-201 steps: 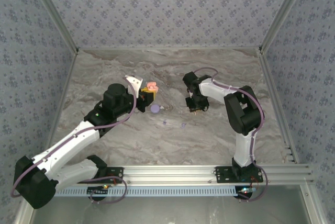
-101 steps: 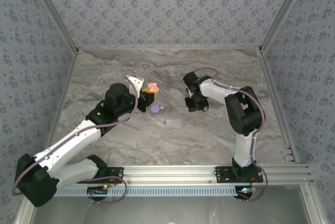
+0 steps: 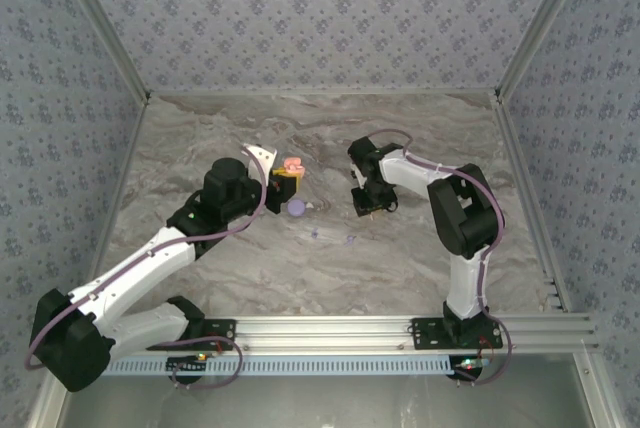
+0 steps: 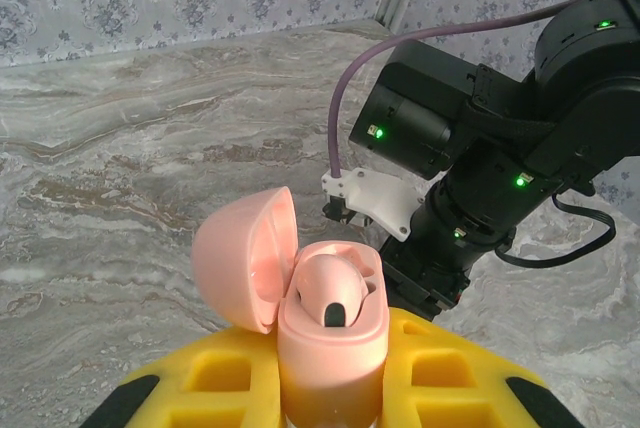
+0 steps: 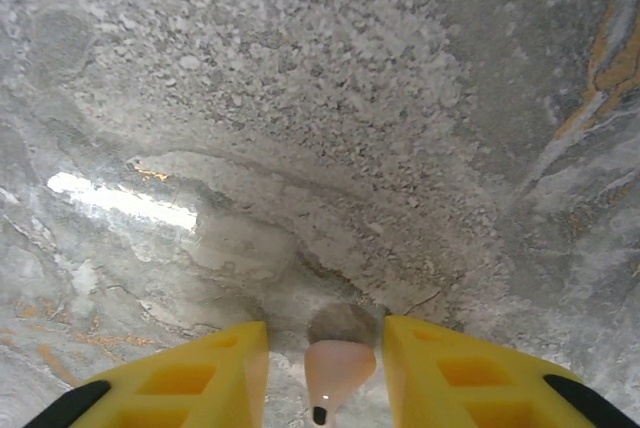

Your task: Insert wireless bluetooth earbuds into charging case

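So the marble-look table (image 3: pixel 200 128) takes up the whole floor of the booth, with patterned walls on the left, right and far sides. The left arm (image 3: pixel 140 268) stretches from the near left corner toward the middle, and the right arm (image 3: pixel 460 213) folds up from the near right and bends back leftward, so both wrists end up close together mid-table.

The left gripper (image 3: pixel 283 184) is clenched on the charging case (image 3: pixel 290 165). From its wrist cam the pink case (image 4: pixel 330 338) sits upright between the yellow fingers (image 4: pixel 430 358), with its lid (image 4: pixel 240 268) flipped open to the left and one pink earbud (image 4: pixel 333 293) already seated in a slot.

The right gripper (image 3: pixel 364 205) is just right of the case, pointing down at the table. In its own cam the jaws look released: the second earbud (image 5: pixel 337 368) sits between the yellow fingers (image 5: pixel 440 368) with a gap on each side, more on the left, and its shadow is on the marble just beyond it. Can't tell if it's resting on the table or not.

A purple disc (image 3: pixel 296 208) lies just near of the case. Two lilac bits (image 3: pixel 314 234) (image 3: pixel 350 240) lie nearer again, too tiny to make out
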`<state>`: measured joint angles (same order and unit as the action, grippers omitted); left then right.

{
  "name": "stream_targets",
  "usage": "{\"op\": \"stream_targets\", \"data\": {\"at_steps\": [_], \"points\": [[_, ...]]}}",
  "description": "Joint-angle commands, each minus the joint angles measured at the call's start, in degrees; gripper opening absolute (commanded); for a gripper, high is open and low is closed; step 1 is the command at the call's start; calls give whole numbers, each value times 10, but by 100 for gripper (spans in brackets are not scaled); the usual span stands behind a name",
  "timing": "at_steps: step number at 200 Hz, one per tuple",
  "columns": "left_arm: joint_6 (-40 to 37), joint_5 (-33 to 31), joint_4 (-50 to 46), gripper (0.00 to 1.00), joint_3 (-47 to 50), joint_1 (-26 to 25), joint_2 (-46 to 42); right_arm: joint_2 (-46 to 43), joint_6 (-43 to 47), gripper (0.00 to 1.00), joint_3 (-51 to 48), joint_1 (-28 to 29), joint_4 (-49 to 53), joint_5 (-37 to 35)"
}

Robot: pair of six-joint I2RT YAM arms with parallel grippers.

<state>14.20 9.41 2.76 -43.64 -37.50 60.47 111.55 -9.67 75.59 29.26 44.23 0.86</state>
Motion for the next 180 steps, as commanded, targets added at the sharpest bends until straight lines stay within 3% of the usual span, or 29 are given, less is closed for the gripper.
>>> {"op": "stream_targets", "data": {"at_steps": [1, 107, 180], "points": [[4, 4, 15, 14, 5, 4, -2, 9, -26, 39, 13, 4, 31, 1], [3, 6, 14, 15, 6, 4, -2, 31, -93, 35, 19, 13, 37, -30], [3, 6, 11, 14, 8, 4, -6, 38, -111, 30, 18, 5, 19, -14]]}}
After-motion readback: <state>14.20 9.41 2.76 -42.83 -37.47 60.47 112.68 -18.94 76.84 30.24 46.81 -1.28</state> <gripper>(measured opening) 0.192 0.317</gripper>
